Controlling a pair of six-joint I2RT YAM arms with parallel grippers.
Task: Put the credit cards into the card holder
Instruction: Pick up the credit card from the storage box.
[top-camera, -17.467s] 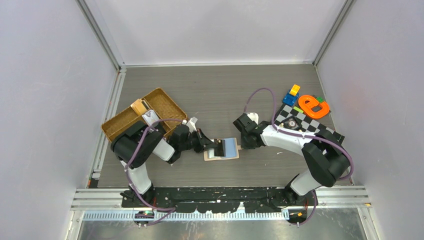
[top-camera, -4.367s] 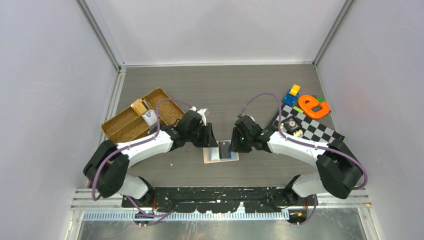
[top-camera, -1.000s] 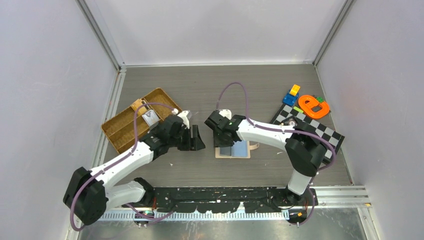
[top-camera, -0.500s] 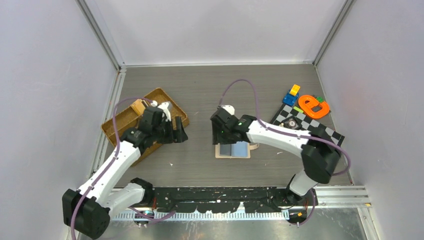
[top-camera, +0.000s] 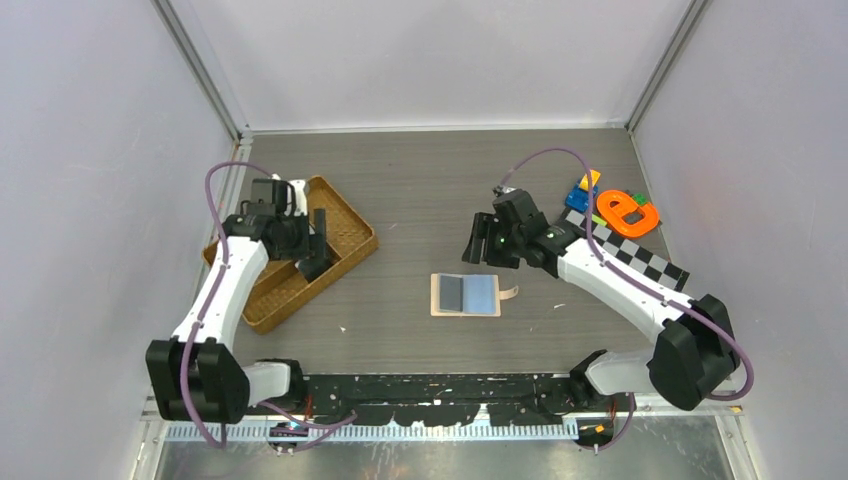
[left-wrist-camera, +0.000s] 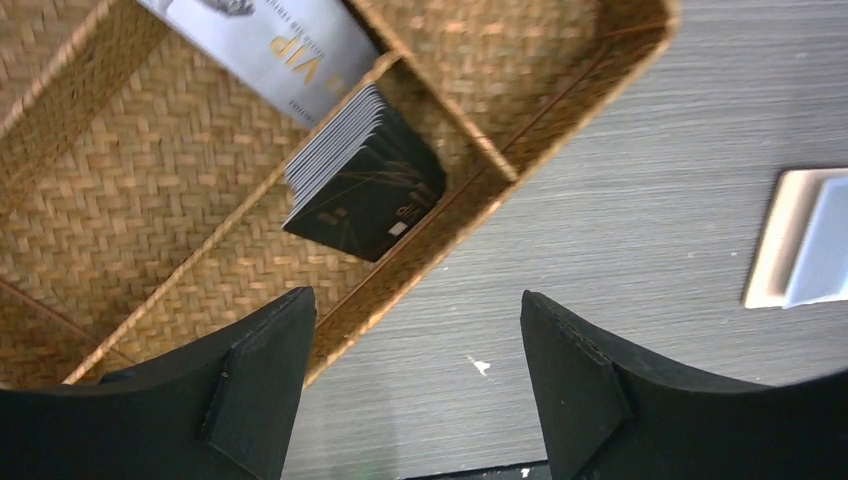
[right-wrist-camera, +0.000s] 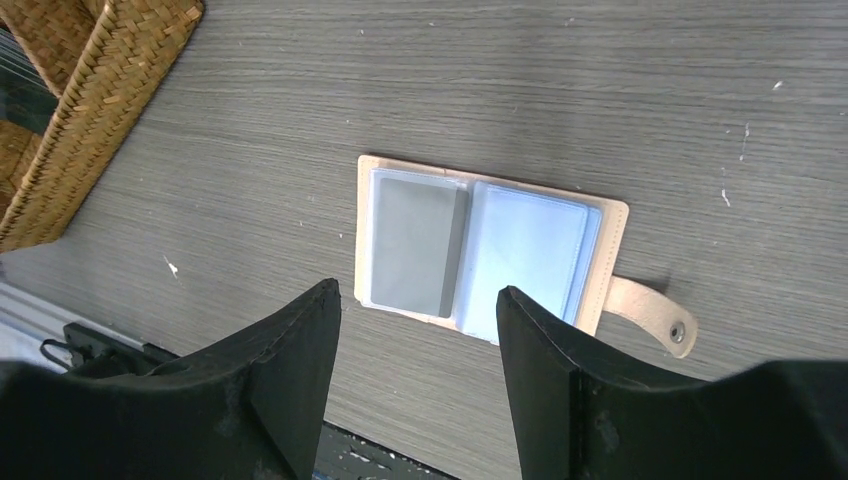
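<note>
The peach card holder (top-camera: 466, 294) lies open and flat on the table, its snap tab (right-wrist-camera: 650, 312) pointing right. A grey credit card (right-wrist-camera: 410, 240) sits in its left pocket; the right pocket (right-wrist-camera: 525, 250) shows light blue. My right gripper (top-camera: 478, 245) hovers just behind the holder, open and empty; in the right wrist view the right gripper (right-wrist-camera: 416, 290) frames the holder from above. My left gripper (top-camera: 318, 250) hangs open and empty over the wicker tray's near edge. Below the left gripper (left-wrist-camera: 415, 297) lie a stack of dark cards (left-wrist-camera: 365, 175) and a silver card (left-wrist-camera: 275, 40).
The brown wicker tray (top-camera: 290, 285) stands at the left, divided into compartments. A checkered mat (top-camera: 625, 258) at the right carries an orange toy (top-camera: 627, 212) and a blue block (top-camera: 582, 192). Grey walls close in the table on three sides.
My left arm has swung left from beside the holder to above the tray. My right arm has lifted off the holder. Both grippers have opened wider.
</note>
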